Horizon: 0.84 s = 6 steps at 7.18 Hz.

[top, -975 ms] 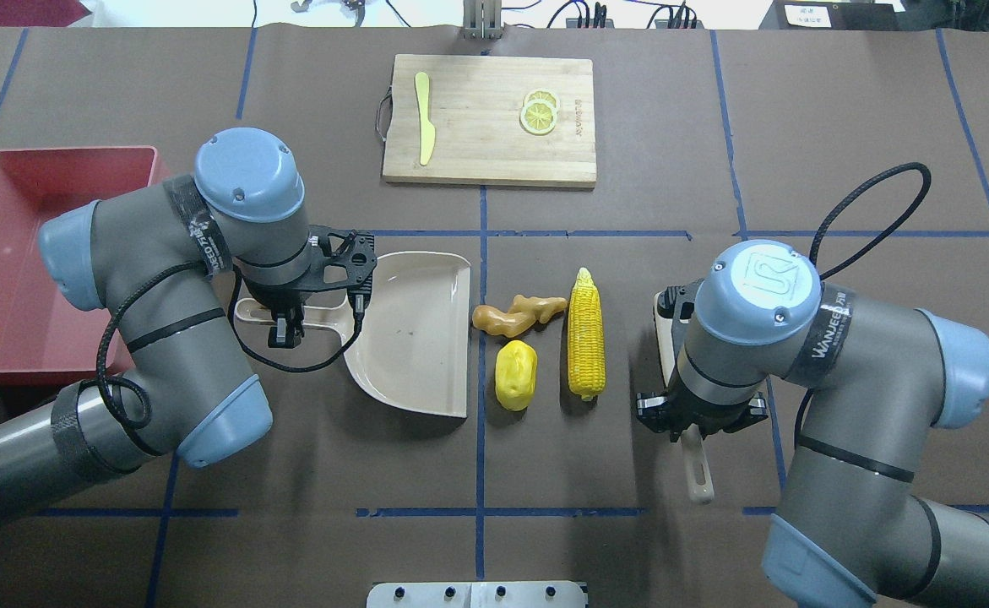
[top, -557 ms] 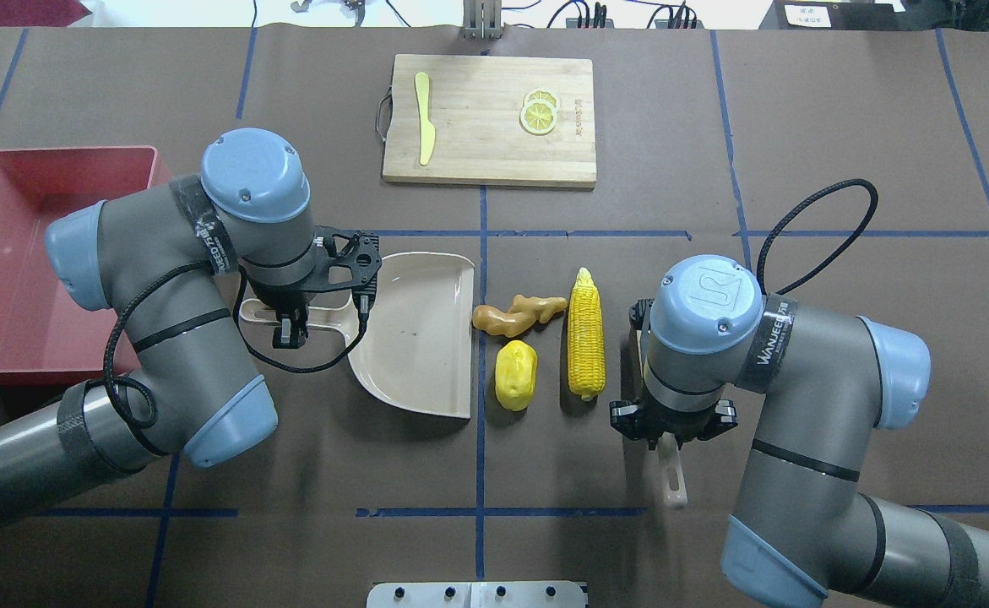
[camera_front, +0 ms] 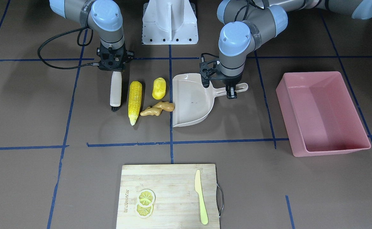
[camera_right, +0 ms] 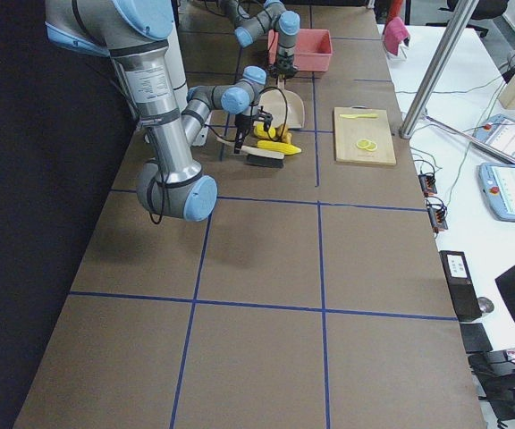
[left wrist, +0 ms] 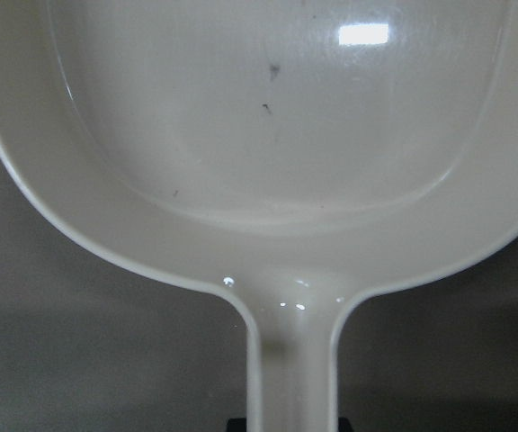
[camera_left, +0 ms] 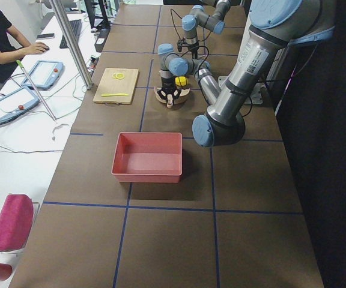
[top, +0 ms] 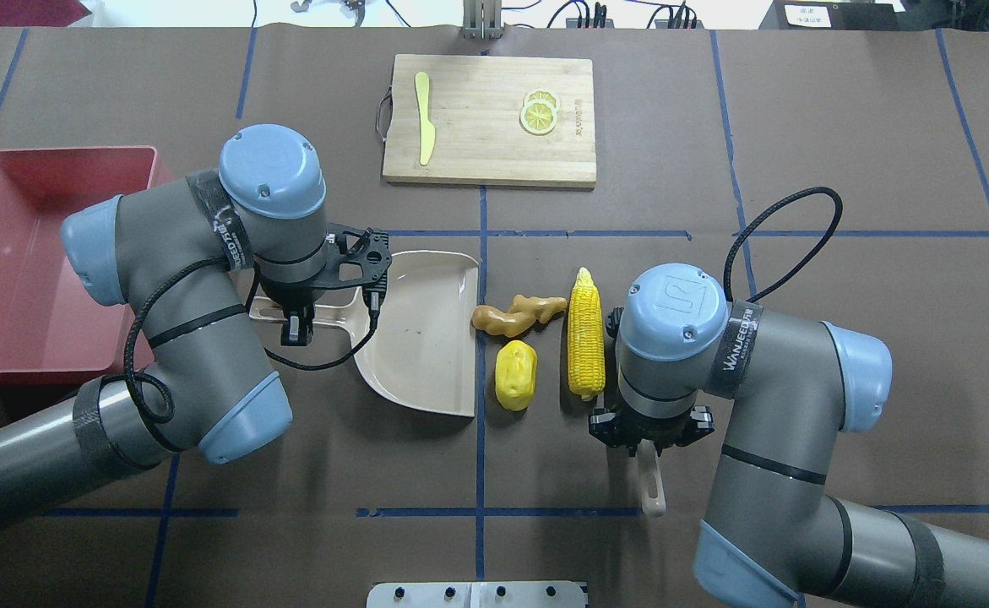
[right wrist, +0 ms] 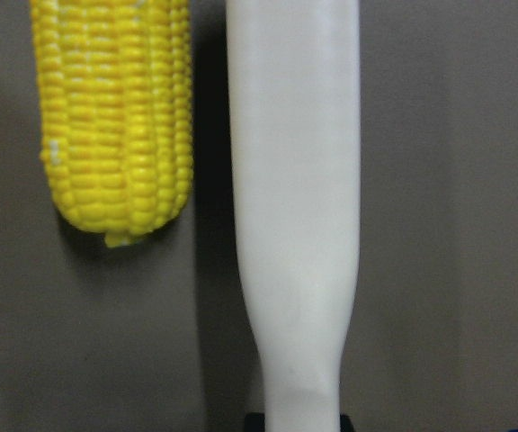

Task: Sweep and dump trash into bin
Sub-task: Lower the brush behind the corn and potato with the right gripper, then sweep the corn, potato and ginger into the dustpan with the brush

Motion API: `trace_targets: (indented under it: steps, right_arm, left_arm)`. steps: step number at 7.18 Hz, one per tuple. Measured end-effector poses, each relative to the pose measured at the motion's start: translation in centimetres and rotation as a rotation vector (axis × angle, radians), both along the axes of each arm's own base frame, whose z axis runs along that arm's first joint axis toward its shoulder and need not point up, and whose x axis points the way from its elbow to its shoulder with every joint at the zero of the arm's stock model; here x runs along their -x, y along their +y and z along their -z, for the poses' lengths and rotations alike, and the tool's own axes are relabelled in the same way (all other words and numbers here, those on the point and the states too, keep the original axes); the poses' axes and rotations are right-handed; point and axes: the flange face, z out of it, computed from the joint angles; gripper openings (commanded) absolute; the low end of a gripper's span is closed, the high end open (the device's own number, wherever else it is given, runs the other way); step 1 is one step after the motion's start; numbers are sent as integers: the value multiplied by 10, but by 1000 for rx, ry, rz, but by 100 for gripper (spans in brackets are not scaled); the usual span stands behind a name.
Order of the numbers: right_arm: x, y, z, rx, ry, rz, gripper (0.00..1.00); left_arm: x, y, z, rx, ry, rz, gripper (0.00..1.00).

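The trash is lying clustered mid-bench in the front-facing view. The corn cob [camera_front: 134,101], the potato-like piece [camera_front: 159,88] and the ginger root [camera_front: 158,108] are all there, with the ginger nearly touching the open lip of the beige dustpan [camera_front: 189,101]. The brush [camera_front: 116,90] is being held parallel to the cob, just beside it on the side away from the pan. I judge a sideways push is being set up to drive all three in. The pink bin [camera_front: 332,149] is sitting well apart, beyond the pan's handle.

Overhead, the left jaws are clamping narrowly on the dustpan handle, probably to steady the pan. The right jaws are hiding under the wrist.

Both side views are showing the arms too small to judge.

The left wrist camera is showing the pan handle running straight down to the jaws. The right wrist camera is showing the brush handle gripped likewise, with a thin gap to the cob.
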Motion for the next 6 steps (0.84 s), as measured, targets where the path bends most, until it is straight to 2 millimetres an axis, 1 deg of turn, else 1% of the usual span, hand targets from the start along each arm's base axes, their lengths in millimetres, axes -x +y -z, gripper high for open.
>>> trace_targets:
  steps: [3, 4, 6]
  right_arm:
    - [25, 1, 31, 2, -29, -6, 0]
    - [35, -2, 38, -1, -44, -8, 0]
    - [57, -9, 40, -11, -90, -19, 0]
  left_arm:
    - [-3, -2, -1, -4, -12, 5, 0]
    - [-4, -2, 3, -6, -10, 4, 0]
    - [-7, -1, 6, -6, -9, 3, 0]
